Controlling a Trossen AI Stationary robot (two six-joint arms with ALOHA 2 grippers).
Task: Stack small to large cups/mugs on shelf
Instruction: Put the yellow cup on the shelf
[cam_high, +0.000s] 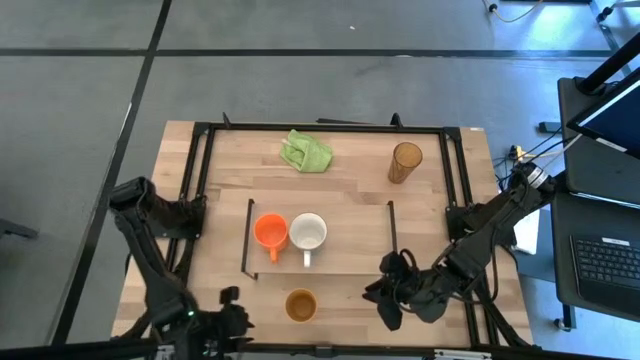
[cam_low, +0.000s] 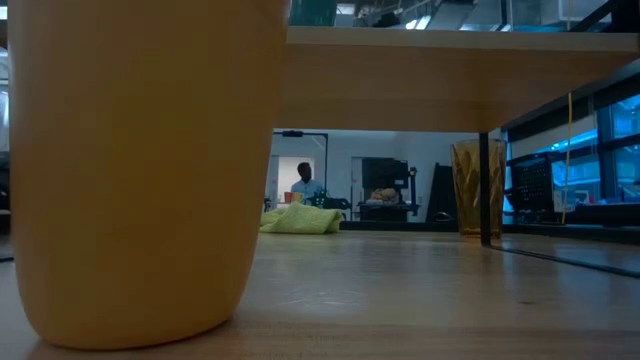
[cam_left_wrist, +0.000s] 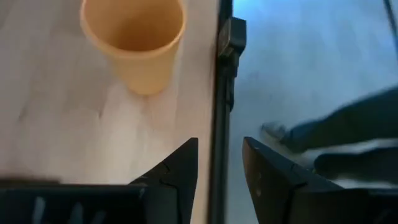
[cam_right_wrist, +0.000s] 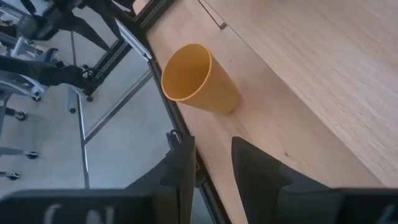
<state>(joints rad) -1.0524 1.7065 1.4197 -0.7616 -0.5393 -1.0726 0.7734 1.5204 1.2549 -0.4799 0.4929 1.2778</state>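
My right gripper (cam_high: 392, 300) waited at three o'clock from the tan-brown cup (cam_high: 301, 304), jaws slightly open, empty. My left gripper (cam_high: 236, 322) was moving, at eight o'clock, also slightly open and empty.

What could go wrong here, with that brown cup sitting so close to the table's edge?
The tan-brown cup stands upright near the table's front edge, off the shelf; a clumsy nudge from the right gripper beside it might tip it or push it over. On the shelf, the orange mug and white mug sit side by side, so a cup placed next to them could bump one.
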